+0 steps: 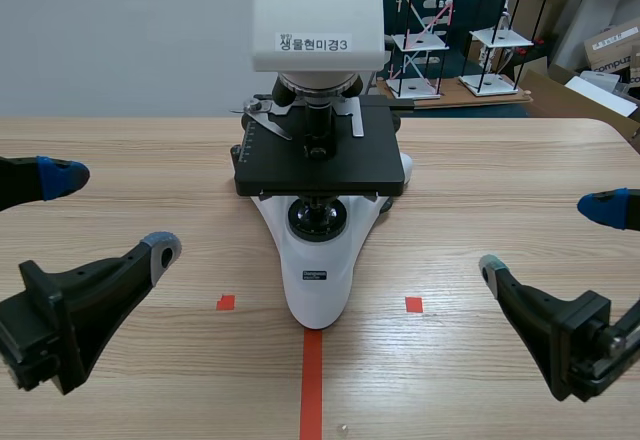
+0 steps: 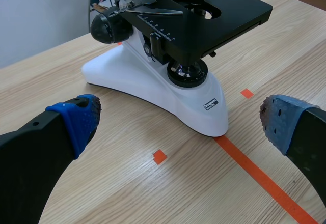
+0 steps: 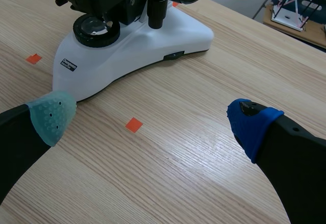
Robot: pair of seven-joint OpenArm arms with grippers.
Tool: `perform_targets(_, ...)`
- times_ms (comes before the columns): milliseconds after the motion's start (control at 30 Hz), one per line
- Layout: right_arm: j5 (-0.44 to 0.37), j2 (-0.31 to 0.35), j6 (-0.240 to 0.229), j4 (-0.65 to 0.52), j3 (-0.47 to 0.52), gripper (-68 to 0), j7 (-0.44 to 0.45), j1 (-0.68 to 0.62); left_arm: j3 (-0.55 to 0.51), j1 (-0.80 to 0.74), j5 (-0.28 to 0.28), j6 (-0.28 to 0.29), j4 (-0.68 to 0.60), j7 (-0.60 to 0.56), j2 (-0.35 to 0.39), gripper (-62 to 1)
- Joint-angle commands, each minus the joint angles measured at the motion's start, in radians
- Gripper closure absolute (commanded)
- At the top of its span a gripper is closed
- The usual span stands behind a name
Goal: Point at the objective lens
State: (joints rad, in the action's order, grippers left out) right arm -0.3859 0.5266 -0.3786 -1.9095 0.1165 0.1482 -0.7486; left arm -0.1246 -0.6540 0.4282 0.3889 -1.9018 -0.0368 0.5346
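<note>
Pointing has not begun: your left claw (image 1: 115, 212) and right claw (image 1: 548, 235) both gape, empty. Next, lift one toward the objective lens (image 1: 318, 120) above the stage (image 1: 320, 168).

Bright, even light fell from above on the microscope (image 1: 318, 150). Its white base (image 1: 319, 285) showed soft glare, its black stage (image 1: 350, 170) shaded the parts beneath, and only faint, short shadows lay on the table (image 1: 480, 190) around it. Focus was sharp.

This looks like a lab or test room: a white microscope (image 1: 318, 285) stands on a tape-marked wooden bench (image 1: 500, 180), with small tiered racks (image 1: 500, 35) and cardboard boxes (image 1: 612, 45) stored at the upper right.
</note>
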Motion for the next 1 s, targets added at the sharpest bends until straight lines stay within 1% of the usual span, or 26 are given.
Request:
perform_targets(0,-0.008,0.011,0.003,-0.014,0.008,-67.9,0.011,0.0,0.003,-0.008,0.009,-0.002,-0.014,-0.019,-0.002,-62.3)
perform_targets(700,-0.008,0.011,0.003,-0.014,0.008,-67.9,0.011,0.0,0.003,-0.007,0.01,-0.002,-0.014,-0.019,-0.002,-62.3)
perform_targets(800,-0.008,0.011,0.003,-0.014,0.008,-67.9,0.011,0.0,0.003,-0.008,-0.002,-0.002,-0.014,-0.018,-0.002,-62.3)
perform_targets(967,-0.008,0.011,0.003,-0.014,0.008,-67.9,0.011,0.0,0.003,-0.008,-0.002,-0.002,-0.014,-0.018,-0.002,-62.3)
